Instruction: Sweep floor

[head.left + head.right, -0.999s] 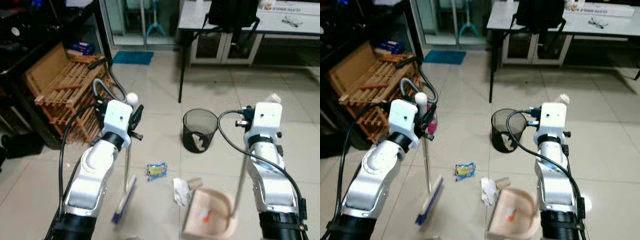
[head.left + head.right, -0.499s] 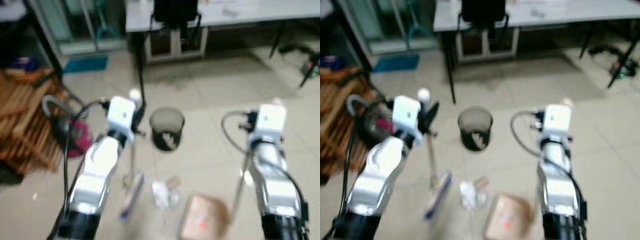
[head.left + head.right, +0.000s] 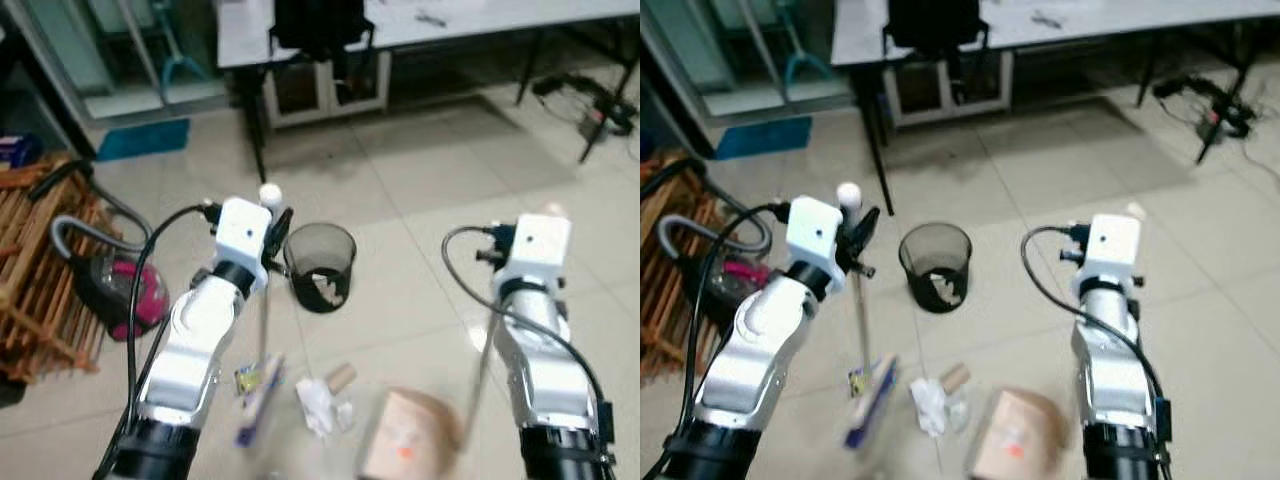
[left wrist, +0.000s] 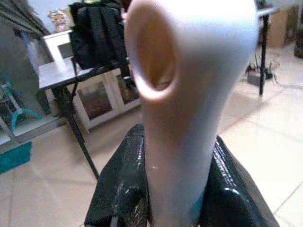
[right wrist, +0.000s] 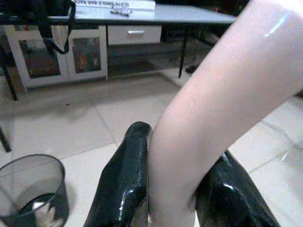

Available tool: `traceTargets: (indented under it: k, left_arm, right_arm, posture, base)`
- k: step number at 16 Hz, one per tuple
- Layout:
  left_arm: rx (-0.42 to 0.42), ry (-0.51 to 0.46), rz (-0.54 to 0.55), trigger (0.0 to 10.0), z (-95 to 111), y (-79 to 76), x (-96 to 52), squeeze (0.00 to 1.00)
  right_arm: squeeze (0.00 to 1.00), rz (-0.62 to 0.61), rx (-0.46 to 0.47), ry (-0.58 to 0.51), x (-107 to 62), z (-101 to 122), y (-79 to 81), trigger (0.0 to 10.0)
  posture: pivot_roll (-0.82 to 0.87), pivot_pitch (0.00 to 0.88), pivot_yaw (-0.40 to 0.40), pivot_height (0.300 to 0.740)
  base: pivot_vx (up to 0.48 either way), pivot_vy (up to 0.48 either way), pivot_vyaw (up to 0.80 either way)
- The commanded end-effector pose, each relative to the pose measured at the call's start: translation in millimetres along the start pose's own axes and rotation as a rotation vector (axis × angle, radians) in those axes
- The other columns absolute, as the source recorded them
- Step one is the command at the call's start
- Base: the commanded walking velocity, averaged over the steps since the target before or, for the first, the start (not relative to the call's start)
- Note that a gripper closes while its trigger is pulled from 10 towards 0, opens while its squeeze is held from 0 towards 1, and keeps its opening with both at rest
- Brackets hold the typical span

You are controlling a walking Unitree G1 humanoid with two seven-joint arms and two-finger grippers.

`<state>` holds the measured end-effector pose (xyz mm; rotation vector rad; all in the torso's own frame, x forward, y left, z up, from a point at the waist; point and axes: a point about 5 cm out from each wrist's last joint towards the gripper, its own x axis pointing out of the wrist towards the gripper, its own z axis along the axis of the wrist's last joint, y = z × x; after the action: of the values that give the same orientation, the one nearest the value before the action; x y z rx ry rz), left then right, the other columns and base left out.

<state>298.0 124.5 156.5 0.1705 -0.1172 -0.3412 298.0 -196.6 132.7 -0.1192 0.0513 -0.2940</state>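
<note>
My left gripper [image 4: 175, 189] is shut on the white broom handle [image 3: 264, 300] just under its rounded tip. The blue brush head [image 3: 258, 400] rests on the tiles beside a yellow and blue wrapper [image 3: 247, 378]. My right gripper [image 5: 173, 189] is shut on the pale dustpan handle [image 3: 480, 370], and the beige dustpan [image 3: 405, 450] stands on the floor with a small orange scrap in it. Crumpled white paper [image 3: 318, 408] and a cardboard roll [image 3: 340, 377] lie between brush and dustpan. A black mesh bin [image 3: 320, 265] holding some paper stands just beyond them.
A wooden rack [image 3: 40, 290] and a pink vacuum cleaner [image 3: 125, 290] with its hose are on the left. A table [image 3: 240, 30] with a black backpack [image 3: 320, 20] stands behind the bin. Cables [image 3: 590, 100] lie at the far right.
The camera has swung, so the whole scene has shifted left. The brush head now lies right beside the wrapper. Both grippers keep their hold.
</note>
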Motion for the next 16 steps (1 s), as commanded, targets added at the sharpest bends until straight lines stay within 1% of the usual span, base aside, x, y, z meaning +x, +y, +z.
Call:
traceTargets:
  k: [1, 4, 5, 6, 8, 10, 12, 14, 16]
  left_arm:
    - [0.043, -0.014, 0.022, 10.0, 3, 8.8, -0.6, 0.0]
    - [0.052, -0.012, 0.025, 10.0, -2, 8.4, 0.8, 0.0]
    - [0.075, -0.02, 0.022, 10.0, -3, 7.8, 2.2, 0.0]
    - [0.092, -0.026, 0.001, 10.0, -7, 4.0, 6.6, 0.0]
    - [0.083, -0.034, -0.007, 10.0, -12, 0.7, 11.9, 0.0]
    - [0.083, -0.068, -0.009, 10.0, -12, -2.7, 15.9, 0.0]
    - [0.065, -0.104, -0.021, 10.0, -15, -9.0, 21.8, 0.0]
    - [0.052, -0.124, -0.023, 10.0, -18, -13.0, 24.3, 0.0]
    - [0.051, -0.132, -0.025, 10.0, -22, -16.2, 26.4, 0.0]
  right_arm:
    - [0.0, 0.02, 0.027, -0.046, 0.0, 8, 9.0, 10.0]
    - [0.0, 0.01, 0.006, -0.078, 4.4, 5, 7.4, 10.0]
    - [0.0, 0.013, -0.003, -0.091, 5.7, 5, 7.4, 10.0]
    - [0.0, 0.018, -0.004, -0.114, 10.4, 4, 8.8, 10.0]
    - [0.0, 0.041, 0.003, -0.134, 15.4, 4, 15.5, 10.0]
    - [0.0, 0.081, -0.006, -0.173, 19.8, 6, 24.5, 10.0]
    - [0.0, 0.133, -0.063, -0.179, 24.8, -2, 34.9, 10.0]
    - [0.0, 0.155, -0.092, -0.17, 26.6, -10, 40.8, 10.0]
    - [0.0, 0.164, -0.086, -0.169, 27.1, -14, 48.7, 10.0]
  posture:
    - [-0.03, 0.053, 0.062, 0.74]
    - [-0.02, 0.065, 0.067, 0.74]
    - [-0.01, 0.08, 0.065, 0.74]
    - [-0.01, 0.09, 0.062, 0.74]
    - [-0.01, 0.101, 0.061, 0.74]
    - [-0.01, 0.125, 0.056, 0.74]
    - [-0.01, 0.153, 0.042, 0.74]
    - [-0.02, 0.17, 0.039, 0.74]
    - [-0.02, 0.193, 0.036, 0.74]
  base:
    - [0.0, 0.0, 0.0]
    - [0.0, 0.0, 0.0]
    - [0.0, 0.0, 0.0]
    - [0.0, 0.0, 0.0]
    - [0.0, 0.0, 0.0]
    - [0.0, 0.0, 0.0]
    - [0.0, 0.0, 0.0]
    - [0.0, 0.0, 0.0]
    - [0.0, 0.0, 0.0]
